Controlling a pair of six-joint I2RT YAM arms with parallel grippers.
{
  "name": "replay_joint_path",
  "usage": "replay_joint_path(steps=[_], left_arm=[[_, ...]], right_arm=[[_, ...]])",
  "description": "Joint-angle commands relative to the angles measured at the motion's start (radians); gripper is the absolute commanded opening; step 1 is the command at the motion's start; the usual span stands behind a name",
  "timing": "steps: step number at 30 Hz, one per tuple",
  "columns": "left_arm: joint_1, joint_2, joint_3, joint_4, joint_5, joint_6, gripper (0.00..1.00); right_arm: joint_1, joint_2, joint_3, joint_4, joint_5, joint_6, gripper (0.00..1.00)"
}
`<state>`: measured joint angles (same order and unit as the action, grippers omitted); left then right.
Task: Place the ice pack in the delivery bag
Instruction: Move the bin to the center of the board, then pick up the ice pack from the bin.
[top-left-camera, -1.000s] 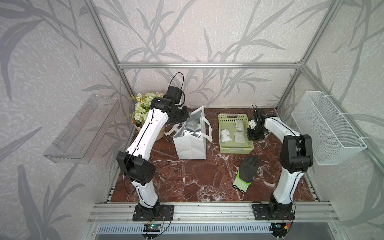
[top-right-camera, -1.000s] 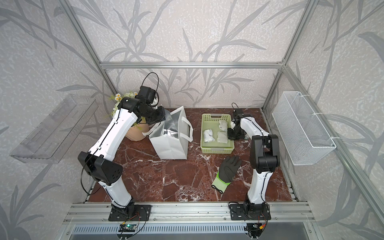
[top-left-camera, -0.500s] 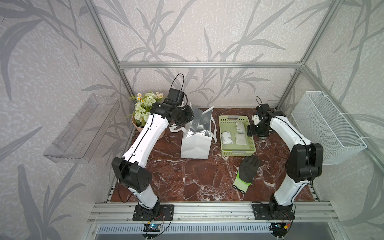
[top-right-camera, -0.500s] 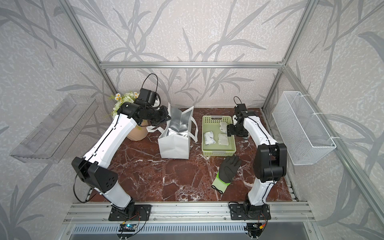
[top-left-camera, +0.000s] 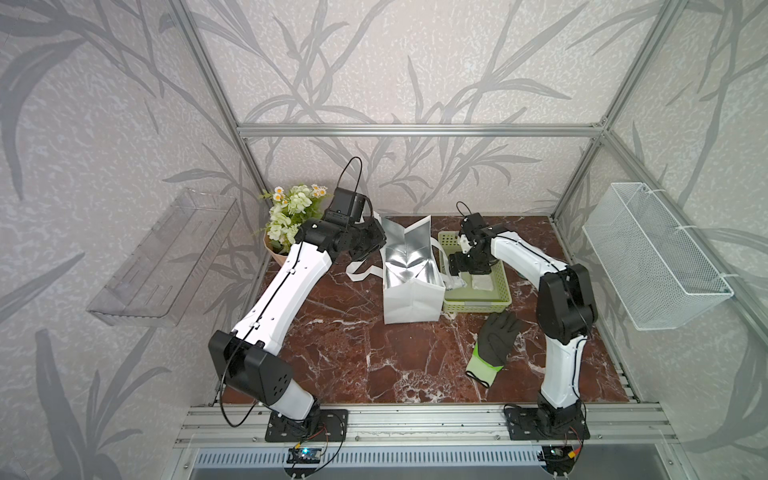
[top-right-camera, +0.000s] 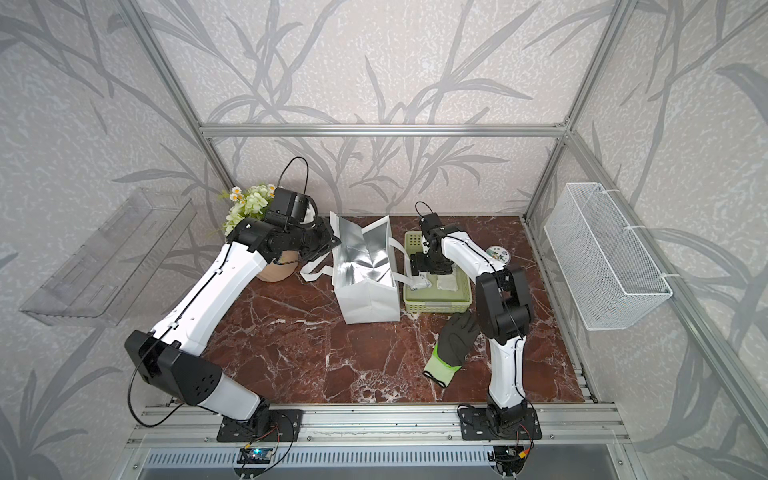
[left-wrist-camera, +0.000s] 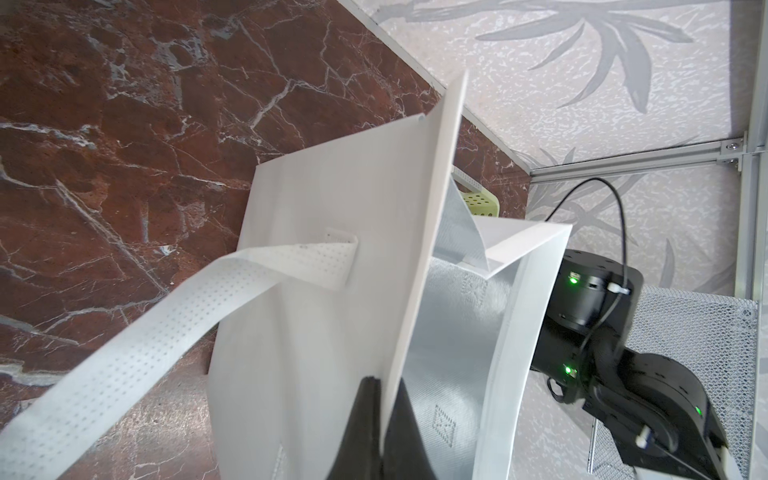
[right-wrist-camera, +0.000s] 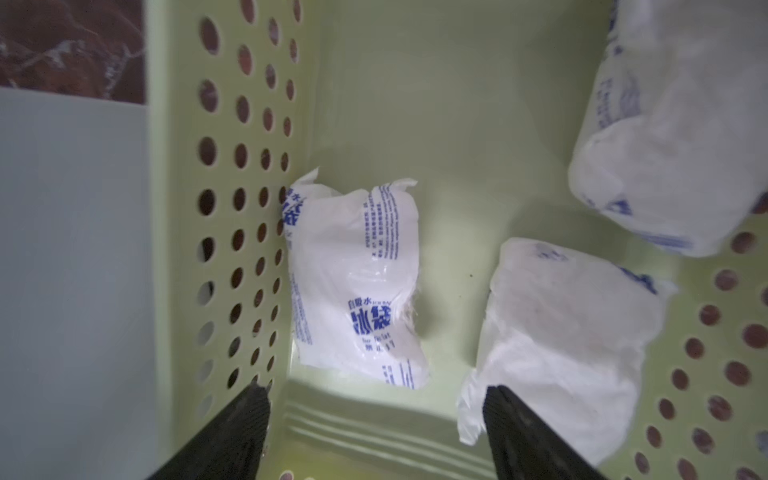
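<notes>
Right end effector (right-wrist-camera: 376, 392) open, jaws wide apart, nothing between them, hovering low inside the basket (right-wrist-camera: 241, 208); in a top view it sits over the basket's bag-side half (top-left-camera: 457, 270). Ice pack (right-wrist-camera: 357, 282), white with blue print, lies on the basket floor touching the perforated wall on the bag side, just ahead of the open jaws, not gripped. Second pack (right-wrist-camera: 561, 332) lies near one fingertip, third pack (right-wrist-camera: 665, 145) further along the floor; all three in the basket, none in the bag. Left end effector (left-wrist-camera: 384, 386) closed, pinching the bag (left-wrist-camera: 324, 208) wall at its rim, one finger outside on white, one inside on foil. Bag stands upright on the bench (top-left-camera: 353, 353), mouth open, silver lining showing, a strap hanging off the outer side; in both top views it's just beside the basket (top-left-camera: 478, 305), bag (top-left-camera: 411, 299) taller. Glove (top-left-camera: 494, 340), black with green cuff, lies on the bench nearer the front, apart from the basket. Flower pot (top-left-camera: 291, 216) at the back-left corner behind the left arm.
</notes>
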<state>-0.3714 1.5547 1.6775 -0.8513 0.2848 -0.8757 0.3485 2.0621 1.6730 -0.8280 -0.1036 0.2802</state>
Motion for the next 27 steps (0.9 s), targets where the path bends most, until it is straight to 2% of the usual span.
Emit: replay_joint_path(steps=[1, 15, 18, 23, 27], left_arm=[[-0.001, -0.039, -0.027, 0.031, -0.028, -0.005, 0.0], [0.01, -0.039, -0.041, 0.016, -0.045, 0.03, 0.0], [0.012, -0.037, -0.04, 0.013, -0.047, 0.035, 0.0], [0.014, -0.036, -0.038, 0.017, -0.043, 0.04, 0.0], [0.014, -0.034, -0.037, 0.033, -0.024, 0.04, 0.0]], right_arm=[[0.013, 0.044, 0.04, 0.009, -0.01, 0.023, 0.86], [0.048, 0.19, 0.078, 0.0, 0.039, -0.01, 0.84], [0.049, 0.204, 0.092, 0.0, 0.061, -0.009, 0.75], [0.037, 0.146, 0.044, 0.044, 0.07, 0.011, 0.5], [0.01, 0.046, -0.019, 0.087, 0.043, 0.029, 0.43]])
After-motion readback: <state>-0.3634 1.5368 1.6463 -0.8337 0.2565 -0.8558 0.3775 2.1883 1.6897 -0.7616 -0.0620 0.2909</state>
